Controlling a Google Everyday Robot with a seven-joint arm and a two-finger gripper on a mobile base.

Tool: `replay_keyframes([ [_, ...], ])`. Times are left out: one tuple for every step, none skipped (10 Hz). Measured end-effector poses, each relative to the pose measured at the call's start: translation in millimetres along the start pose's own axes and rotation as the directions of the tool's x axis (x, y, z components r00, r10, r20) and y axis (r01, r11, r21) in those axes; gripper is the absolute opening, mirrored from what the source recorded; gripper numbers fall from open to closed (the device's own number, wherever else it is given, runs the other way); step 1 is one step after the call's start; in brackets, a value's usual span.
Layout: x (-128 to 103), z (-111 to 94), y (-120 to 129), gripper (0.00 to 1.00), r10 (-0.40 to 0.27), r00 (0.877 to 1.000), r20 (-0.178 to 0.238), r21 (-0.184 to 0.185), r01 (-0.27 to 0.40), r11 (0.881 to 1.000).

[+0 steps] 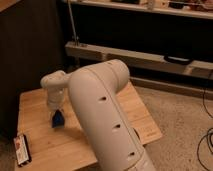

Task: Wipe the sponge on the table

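Note:
The blue sponge (58,119) lies on the light wooden table (40,142), left of centre. My gripper (56,112) comes down on it from above at the end of the white wrist, and its fingers are hidden against the sponge. The thick white arm (102,110) fills the middle of the view and covers much of the table's right half.
A flat black-and-red device (21,149) lies near the table's front left edge. A dark shelf unit (140,55) with a low ledge runs behind the table. Carpet (185,125) and cables lie to the right. A dark panel stands at the left.

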Motion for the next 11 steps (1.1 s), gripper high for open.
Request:
replay_keyframes([
  [8,-3,-14,0.36,0.026,1.000,0.005,-0.001,-0.026,1.000],
  [19,-6,-22,0.36,0.046,0.999,0.010,-0.005,-0.046,0.999],
  [35,-8,-32,0.36,0.065,0.998,0.013,-0.008,-0.065,0.998],
  [49,-9,-38,0.36,0.075,0.997,0.014,-0.011,-0.075,0.997],
  [59,-8,-39,0.36,0.078,0.997,0.015,-0.012,-0.078,0.997],
  [71,-6,-31,0.36,0.068,0.998,0.015,-0.016,-0.068,0.998],
  [84,-2,-17,0.36,0.047,0.999,0.013,-0.017,-0.047,0.999],
  [92,1,-7,0.36,0.031,0.999,0.010,-0.019,-0.031,0.999],
  [105,7,9,0.36,0.003,1.000,0.005,-0.020,-0.003,1.000],
  [115,12,21,0.36,-0.022,1.000,-0.002,-0.020,0.021,1.000],
  [120,16,30,0.36,-0.043,0.999,-0.009,-0.019,0.043,0.999],
])
